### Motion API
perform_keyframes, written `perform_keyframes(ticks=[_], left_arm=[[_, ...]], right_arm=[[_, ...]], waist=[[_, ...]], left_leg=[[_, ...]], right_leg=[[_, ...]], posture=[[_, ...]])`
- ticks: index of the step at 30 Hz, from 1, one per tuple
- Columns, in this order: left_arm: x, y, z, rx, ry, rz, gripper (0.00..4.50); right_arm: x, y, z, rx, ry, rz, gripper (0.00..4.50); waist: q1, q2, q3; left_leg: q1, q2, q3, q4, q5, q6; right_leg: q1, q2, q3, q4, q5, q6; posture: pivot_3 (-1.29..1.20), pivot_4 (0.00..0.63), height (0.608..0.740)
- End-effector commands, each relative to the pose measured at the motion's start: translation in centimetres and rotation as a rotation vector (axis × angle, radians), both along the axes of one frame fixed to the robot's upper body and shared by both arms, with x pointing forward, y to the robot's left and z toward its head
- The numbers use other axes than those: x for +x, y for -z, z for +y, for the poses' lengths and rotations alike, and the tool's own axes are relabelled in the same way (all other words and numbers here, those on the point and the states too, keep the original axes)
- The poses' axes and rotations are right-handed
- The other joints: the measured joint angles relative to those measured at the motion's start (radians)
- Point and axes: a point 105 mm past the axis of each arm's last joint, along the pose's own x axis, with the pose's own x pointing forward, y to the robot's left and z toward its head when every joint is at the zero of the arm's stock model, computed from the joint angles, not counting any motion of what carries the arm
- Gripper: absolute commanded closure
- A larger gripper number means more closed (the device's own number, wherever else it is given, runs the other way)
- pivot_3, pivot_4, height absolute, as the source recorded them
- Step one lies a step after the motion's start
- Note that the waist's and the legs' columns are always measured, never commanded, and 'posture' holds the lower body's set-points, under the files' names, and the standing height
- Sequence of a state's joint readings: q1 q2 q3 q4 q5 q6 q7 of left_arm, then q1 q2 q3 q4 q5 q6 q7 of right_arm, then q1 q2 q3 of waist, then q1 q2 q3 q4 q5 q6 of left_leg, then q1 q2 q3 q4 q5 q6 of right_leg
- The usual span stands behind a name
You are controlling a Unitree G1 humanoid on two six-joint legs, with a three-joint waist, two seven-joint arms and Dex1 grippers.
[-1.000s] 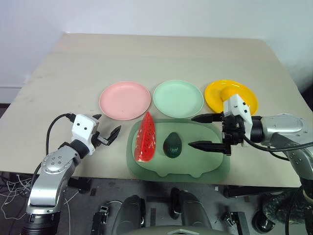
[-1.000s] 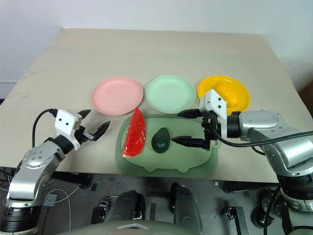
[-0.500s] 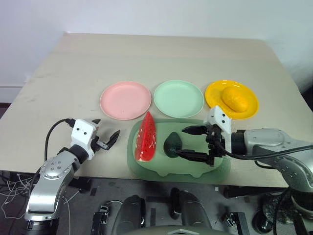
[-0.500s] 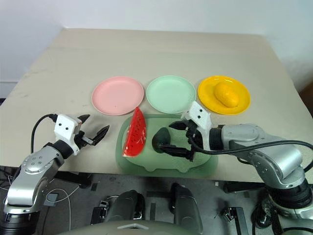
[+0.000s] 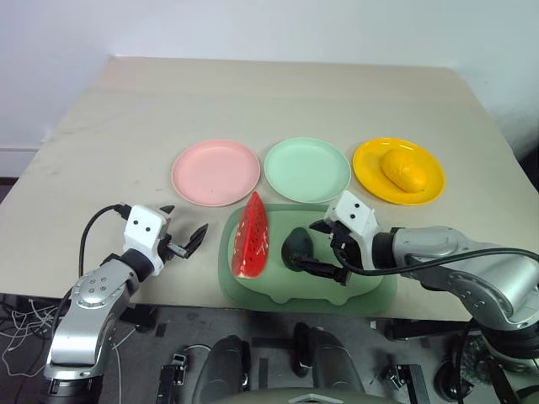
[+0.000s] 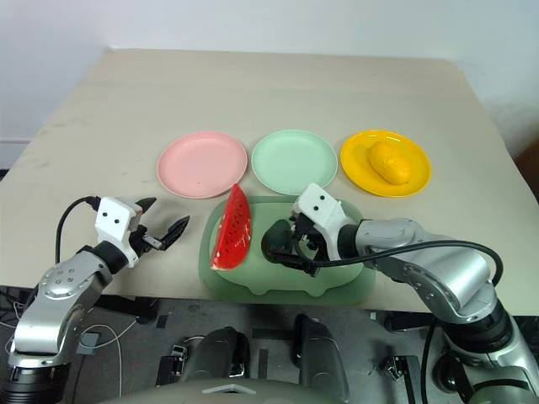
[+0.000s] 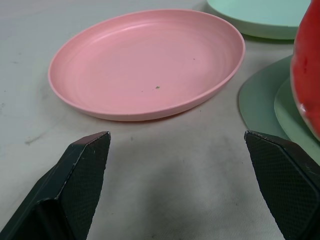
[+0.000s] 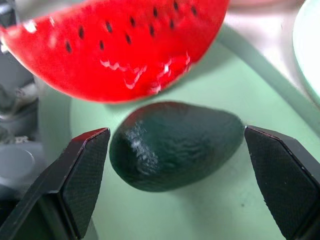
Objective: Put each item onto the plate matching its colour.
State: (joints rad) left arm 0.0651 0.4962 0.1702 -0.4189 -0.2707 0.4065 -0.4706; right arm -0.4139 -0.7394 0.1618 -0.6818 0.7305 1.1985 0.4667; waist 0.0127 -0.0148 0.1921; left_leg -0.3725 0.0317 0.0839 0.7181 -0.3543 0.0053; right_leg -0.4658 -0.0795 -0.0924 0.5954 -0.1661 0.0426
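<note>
Avocado (image 8: pixel 177 150) sits dark green on the green tray (image 5: pixel 370 290), lying between the spread fingers of my right end effector (image 5: pixel 313 247), one finger on either side and neither touching it in the right wrist view. Just beside the avocado on the same tray lies the watermelon wedge (image 5: pixel 251 236), red face up with its black seeds showing, its tip pointing toward the plates. My left end effector (image 5: pixel 183 230) hovers over the bare tabletop (image 5: pixel 118 109) to the left of the tray, fingers spread wide and holding nothing; it faces the pink plate (image 7: pixel 145 65), which is empty apart from a small speck. The three plates stand in a row behind the tray: pink on my left, the mint green plate (image 5: pixel 306 169) in the middle and empty, and the yellow plate (image 5: pixel 425 187) on my right. The yellow fruit (image 5: pixel 403 169) already lies on the yellow plate. The tray's near edge, with its tab, lies close to the front edge of the tabletop.
</note>
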Motion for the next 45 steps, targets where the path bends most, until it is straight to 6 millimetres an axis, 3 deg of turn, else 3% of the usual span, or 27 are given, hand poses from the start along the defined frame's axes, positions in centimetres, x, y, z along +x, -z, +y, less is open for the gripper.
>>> perform_keyframes(ticks=[1, 11, 23, 31, 45], left_arm=[[-0.2, -1.1, -0.5, 0.006, 0.015, -0.045, 0.00], [-0.3, -1.2, -0.4, 0.007, 0.009, -0.047, 0.00], [0.1, -1.2, -0.7, 0.007, 0.022, -0.051, 0.00], [0.1, -1.2, -0.7, 0.010, 0.022, -0.053, 0.00], [0.1, -1.1, -0.8, 0.005, 0.011, -0.059, 0.00]], right_arm=[[0.2, -0.1, 0.4, -0.018, 0.005, -0.019, 0.01], [0.8, -0.5, 0.6, -0.034, 0.026, -0.019, 0.01], [2.5, -1.4, -1.6, -0.089, 0.083, -0.067, 0.01], [2.7, -1.4, -1.6, -0.093, 0.082, -0.067, 0.01], [2.3, 1.2, -1.6, -0.142, 0.100, 0.008, 0.01]], waist=[[0.000, 0.000, 0.000], [0.000, 0.000, 0.000], [0.000, 0.000, 0.000], [0.000, 0.000, 0.000], [0.000, 0.000, 0.000]], left_leg=[[0.000, 0.000, 0.000, 0.000, 0.000, 0.000], [0.000, 0.000, 0.000, 0.000, 0.000, 0.000], [0.000, 0.000, 0.000, 0.000, 0.000, 0.000], [0.000, 0.000, 0.000, 0.000, 0.000, 0.000], [0.000, 0.000, 0.000, 0.000, 0.000, 0.000]], right_leg=[[0.000, 0.000, 0.000, 0.000, 0.000, 0.000], [0.000, 0.000, 0.000, 0.000, 0.000, 0.000], [0.000, 0.000, 0.000, 0.000, 0.000, 0.000], [0.000, 0.000, 0.000, 0.000, 0.000, 0.000], [0.000, 0.000, 0.000, 0.000, 0.000, 0.000]], posture=[[0.00, 0.150, 0.740], [0.00, 0.150, 0.740], [0.00, 0.150, 0.740], [0.00, 0.150, 0.740], [0.00, 0.150, 0.740]])
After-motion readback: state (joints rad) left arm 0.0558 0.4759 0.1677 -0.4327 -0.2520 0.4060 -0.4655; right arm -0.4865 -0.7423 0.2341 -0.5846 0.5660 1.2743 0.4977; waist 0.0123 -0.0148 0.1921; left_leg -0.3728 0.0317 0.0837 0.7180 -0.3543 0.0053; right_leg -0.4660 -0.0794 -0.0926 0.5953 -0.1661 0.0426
